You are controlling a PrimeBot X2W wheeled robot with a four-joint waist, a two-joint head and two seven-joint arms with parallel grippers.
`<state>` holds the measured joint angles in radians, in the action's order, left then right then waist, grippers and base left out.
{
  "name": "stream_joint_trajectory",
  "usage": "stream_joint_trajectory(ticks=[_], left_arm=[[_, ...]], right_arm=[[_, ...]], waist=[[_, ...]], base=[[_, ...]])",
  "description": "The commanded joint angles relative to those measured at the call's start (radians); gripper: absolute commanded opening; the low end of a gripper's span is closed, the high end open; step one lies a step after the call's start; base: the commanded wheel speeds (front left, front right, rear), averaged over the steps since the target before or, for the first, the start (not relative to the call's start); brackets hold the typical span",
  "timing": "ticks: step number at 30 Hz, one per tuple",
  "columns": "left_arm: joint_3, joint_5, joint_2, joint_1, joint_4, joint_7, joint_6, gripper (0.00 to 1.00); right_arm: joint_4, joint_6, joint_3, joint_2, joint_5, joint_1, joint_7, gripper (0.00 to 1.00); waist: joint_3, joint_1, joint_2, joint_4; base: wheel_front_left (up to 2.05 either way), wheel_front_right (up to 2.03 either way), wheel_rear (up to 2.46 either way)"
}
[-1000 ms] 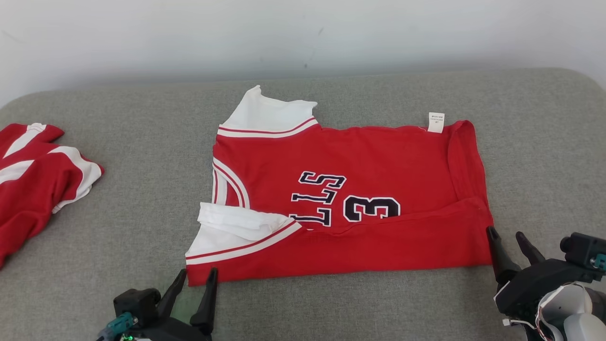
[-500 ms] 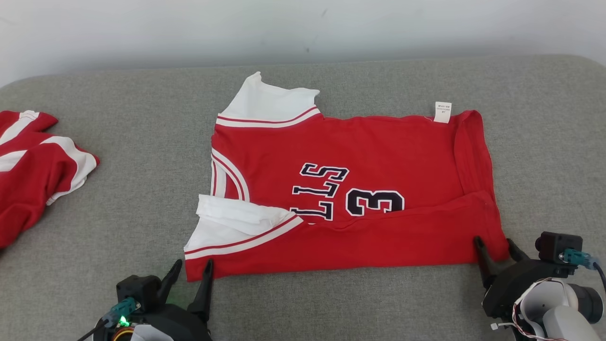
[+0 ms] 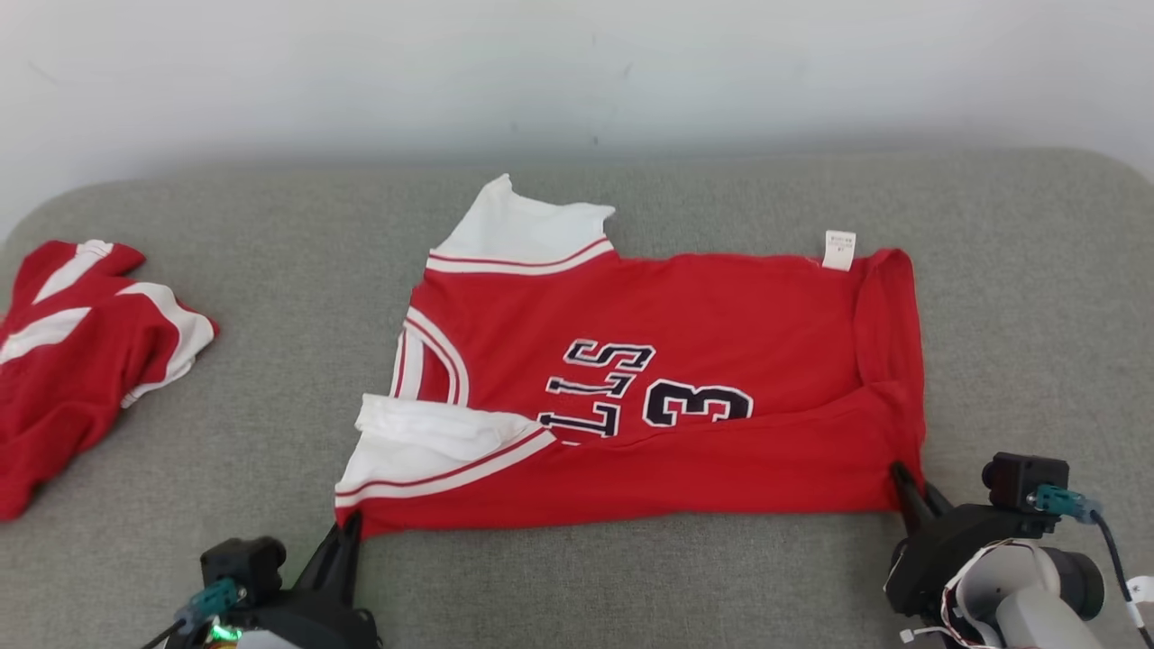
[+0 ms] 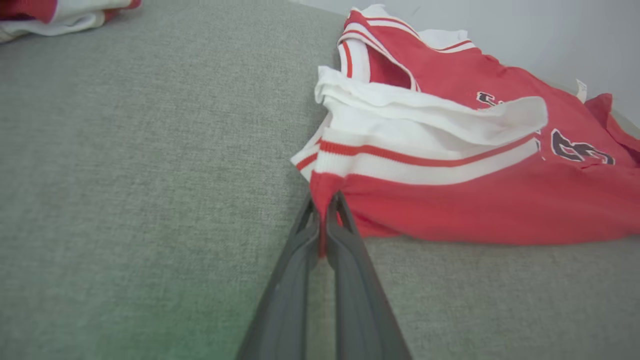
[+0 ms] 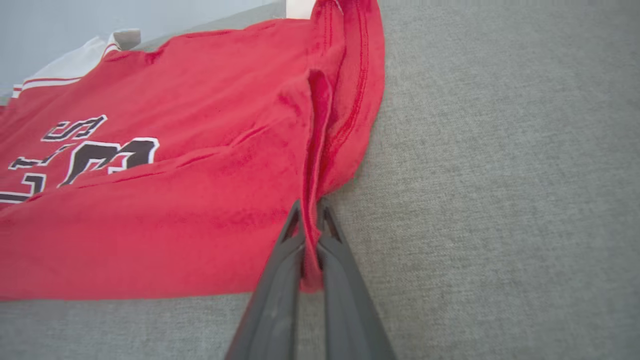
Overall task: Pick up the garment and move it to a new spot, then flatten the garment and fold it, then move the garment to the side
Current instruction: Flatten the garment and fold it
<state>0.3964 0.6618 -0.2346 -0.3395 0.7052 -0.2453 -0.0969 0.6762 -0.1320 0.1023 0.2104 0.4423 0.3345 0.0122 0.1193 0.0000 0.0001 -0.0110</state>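
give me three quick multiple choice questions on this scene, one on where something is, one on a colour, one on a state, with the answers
1. In the head view, where does the crumpled red-and-white garment lie relative to the flat red jersey?
A. To its left, apart from it
B. On top of it
C. To its right, touching it

2. What colour is the small tag at the jersey's far edge?
A. Black
B. White
C. Green

3. How do the left gripper and right gripper stand?
A. Both open above the jersey
B. One shut, one open
C. Both shut on the jersey's near corners

Answers:
1 A: bare grey cushion shows between the two.
2 B: it stands out pale against the red.
3 C: each wrist view shows red cloth pinched between the fingers.
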Motion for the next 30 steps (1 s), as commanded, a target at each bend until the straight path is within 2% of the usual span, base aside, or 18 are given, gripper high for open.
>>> stream_joint_trajectory(ticks=[1, 10, 19, 24, 25, 26, 27, 28, 30], left_arm=[[-0.009, 0.002, -0.01, 0.03, -0.004, -0.009, 0.006, 0.0], [-0.041, 0.01, -0.002, 0.21, -0.133, -0.019, 0.048, 0.0], [-0.024, 0.01, 0.004, 0.363, -0.266, -0.01, 0.09, 0.0], [-0.018, 0.019, 0.008, 0.407, -0.303, 0.0, 0.107, 0.0], [-0.016, 0.02, 0.008, 0.413, -0.306, 0.003, 0.108, 0.09], [-0.015, 0.02, 0.007, 0.419, -0.31, 0.003, 0.111, 0.31], [-0.018, 0.013, 0.002, 0.419, -0.314, 0.0, 0.117, 0.46], [-0.022, 0.004, -0.002, 0.419, -0.318, -0.004, 0.122, 1.0], [-0.029, -0.001, -0.002, 0.42, -0.323, -0.01, 0.126, 1.0]], right_arm=[[-0.006, 0.003, 0.013, -0.004, 0.013, -0.011, -0.005, 0.0], [-0.089, 0.003, 0.038, 0.007, 0.068, -0.148, -0.008, 0.0], [-0.231, 0.003, -0.034, 0.031, 0.081, -0.35, 0.043, 0.0], [-0.304, 0.003, -0.078, 0.005, 0.073, -0.437, 0.098, 0.0], [-0.318, 0.003, -0.079, 0.0, 0.068, -0.444, 0.109, 0.02], [-0.33, 0.003, -0.081, -0.006, 0.064, -0.449, 0.116, 0.45], [-0.345, 0.003, -0.078, -0.01, 0.059, -0.453, 0.114, 0.98], [-0.356, 0.003, -0.078, -0.013, 0.052, -0.456, 0.108, 1.0], [-0.373, 0.003, -0.078, -0.015, 0.035, -0.458, 0.097, 1.0]], waist=[[-0.033, 0.0, -0.0001, 0.011], [-0.106, 0.0, -0.0001, 0.04], [-0.136, 0.0, -0.0001, 0.062], [-0.136, 0.0, -0.0001, 0.058], [-0.135, 0.0, -0.0001, 0.055], [-0.135, 0.0, -0.0001, 0.051], [-0.135, 0.0, -0.0001, 0.048], [-0.135, 0.0, -0.0001, 0.046], [-0.137, 0.0, -0.0001, 0.043]], base=[[0.0, 0.0, 0.0], [0.0, 0.0, 0.0], [0.0, 0.0, 0.0], [0.0, 0.0, 0.0], [0.0, 0.0, 0.0], [0.0, 0.0, 0.0], [0.0, 0.0, 0.0], [0.0, 0.0, 0.0], [0.0, 0.0, 0.0]])
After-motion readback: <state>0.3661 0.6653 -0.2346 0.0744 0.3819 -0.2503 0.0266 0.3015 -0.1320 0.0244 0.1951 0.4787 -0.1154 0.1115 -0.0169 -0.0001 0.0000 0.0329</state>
